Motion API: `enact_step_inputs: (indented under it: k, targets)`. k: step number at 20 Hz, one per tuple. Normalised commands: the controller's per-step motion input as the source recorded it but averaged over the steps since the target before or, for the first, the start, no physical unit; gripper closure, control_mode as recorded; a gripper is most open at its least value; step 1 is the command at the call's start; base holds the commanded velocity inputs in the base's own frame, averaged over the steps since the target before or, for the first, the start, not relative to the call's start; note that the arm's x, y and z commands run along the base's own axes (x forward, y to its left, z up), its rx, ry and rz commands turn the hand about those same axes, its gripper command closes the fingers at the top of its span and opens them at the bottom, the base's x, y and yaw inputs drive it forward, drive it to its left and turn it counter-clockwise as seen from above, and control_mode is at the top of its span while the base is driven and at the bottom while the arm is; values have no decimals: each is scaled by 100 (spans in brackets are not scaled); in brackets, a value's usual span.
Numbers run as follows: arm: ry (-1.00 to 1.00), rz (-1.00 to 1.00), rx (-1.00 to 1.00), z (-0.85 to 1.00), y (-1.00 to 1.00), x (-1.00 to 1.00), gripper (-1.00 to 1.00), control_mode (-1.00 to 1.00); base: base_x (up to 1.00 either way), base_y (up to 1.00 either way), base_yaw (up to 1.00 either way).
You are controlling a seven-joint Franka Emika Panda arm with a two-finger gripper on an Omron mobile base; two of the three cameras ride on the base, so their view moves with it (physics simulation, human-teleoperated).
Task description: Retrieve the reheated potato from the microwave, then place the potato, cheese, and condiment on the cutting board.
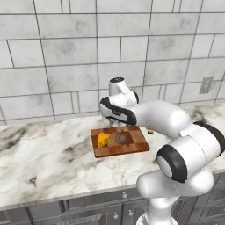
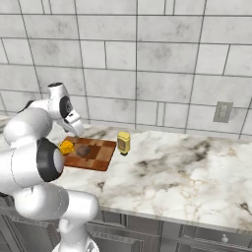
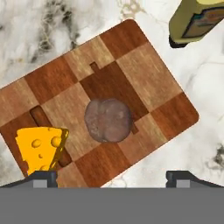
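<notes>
The checkered wooden cutting board (image 3: 140,74) lies on the marble counter, also in the base views (image 1: 136,145) (image 2: 101,156). On it rest the brown-grey potato (image 3: 108,120) (image 1: 121,138) (image 2: 82,150) and, beside it, the yellow cheese wedge (image 3: 40,146) (image 1: 103,139) (image 2: 66,146). The yellow condiment bottle (image 3: 197,22) (image 2: 123,142) stands on the counter just off the board's right end, apart from it. My gripper (image 3: 112,177) (image 2: 78,131) hovers above the board, open and holding nothing, its fingertips (image 3: 43,176) wide apart. The microwave is out of view.
A tiled wall runs close behind the board, with a wall outlet (image 2: 223,111) to the right. The marble counter (image 2: 187,172) stretches far to the right of the bottle and left of the board (image 1: 39,154). The counter's front edge sits above dark cabinets.
</notes>
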Motion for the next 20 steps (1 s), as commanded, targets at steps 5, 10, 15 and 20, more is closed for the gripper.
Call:
enact_step_inputs:
  k: [5, 10, 15, 20]
  targets:
    - [-9, 21, -5, 51, -98, -3, -100, -100, 0, 0, 0]
    - [-13, 50, -1, 36, -97, 0, -100, -100, 0, 0, 0]
    - [-4, 60, 0, 21, -78, 8, -100, -100, 0, 0, 0]
    - [0, 29, -2, 10, -18, 53, -100, -100, 0, 0, 0]
